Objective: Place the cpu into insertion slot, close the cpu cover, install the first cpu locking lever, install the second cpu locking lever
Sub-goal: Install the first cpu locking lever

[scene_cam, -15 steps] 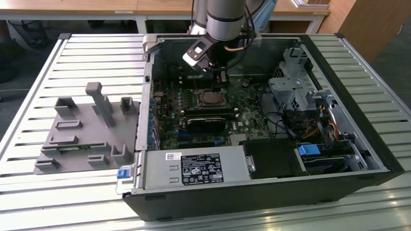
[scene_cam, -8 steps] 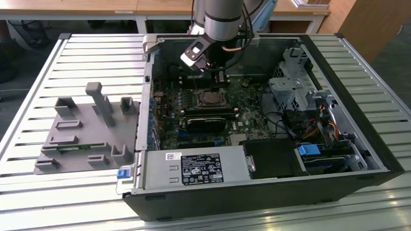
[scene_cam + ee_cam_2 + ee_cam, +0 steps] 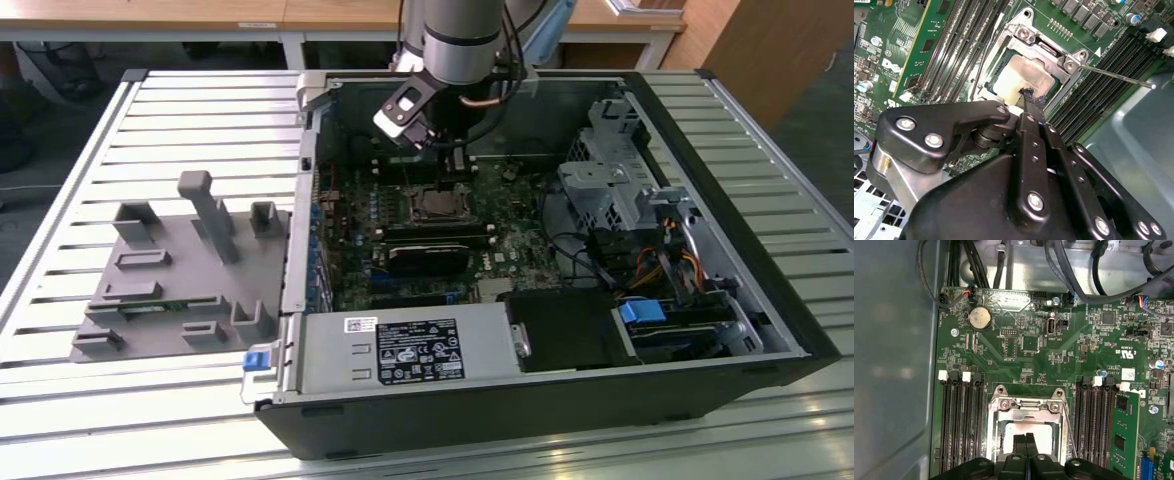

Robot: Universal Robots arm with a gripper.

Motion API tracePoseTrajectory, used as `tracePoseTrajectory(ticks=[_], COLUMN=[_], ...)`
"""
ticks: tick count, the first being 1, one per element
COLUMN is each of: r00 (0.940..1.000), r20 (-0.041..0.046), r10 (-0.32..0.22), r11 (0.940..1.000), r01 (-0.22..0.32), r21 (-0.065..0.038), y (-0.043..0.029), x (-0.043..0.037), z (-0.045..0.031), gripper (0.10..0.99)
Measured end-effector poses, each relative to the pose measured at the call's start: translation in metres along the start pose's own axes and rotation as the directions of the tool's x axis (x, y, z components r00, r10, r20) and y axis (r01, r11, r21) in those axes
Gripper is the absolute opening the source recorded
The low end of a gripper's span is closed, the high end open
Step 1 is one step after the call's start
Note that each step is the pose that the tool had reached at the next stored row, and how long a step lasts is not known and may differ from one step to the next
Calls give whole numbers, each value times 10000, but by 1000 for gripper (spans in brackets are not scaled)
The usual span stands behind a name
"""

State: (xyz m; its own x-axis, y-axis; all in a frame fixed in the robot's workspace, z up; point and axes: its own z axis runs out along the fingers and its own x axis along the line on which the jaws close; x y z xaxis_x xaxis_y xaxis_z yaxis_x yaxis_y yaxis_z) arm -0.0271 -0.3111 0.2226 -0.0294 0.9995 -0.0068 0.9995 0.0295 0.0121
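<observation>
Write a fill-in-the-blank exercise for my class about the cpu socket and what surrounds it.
1. The gripper, poised over the cpu, is ___.
2. The cpu cover lies ___ over the cpu.
3. The grey fixture sits on the exterior view's ___ side of the computer case.
Missing words: shut, closed, left.

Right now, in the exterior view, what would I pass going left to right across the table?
grey fixture → insertion slot on the green board → silver drive cage
</observation>
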Motion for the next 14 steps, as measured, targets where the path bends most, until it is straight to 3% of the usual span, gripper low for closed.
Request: tracePoseTrajectory(ticks=[14], r00=[10000], r20=[-1], r10=[2], r11=[10000], r01=[-2], r21=[-1], y=[2], x=[1], z=[-60], gripper=[106])
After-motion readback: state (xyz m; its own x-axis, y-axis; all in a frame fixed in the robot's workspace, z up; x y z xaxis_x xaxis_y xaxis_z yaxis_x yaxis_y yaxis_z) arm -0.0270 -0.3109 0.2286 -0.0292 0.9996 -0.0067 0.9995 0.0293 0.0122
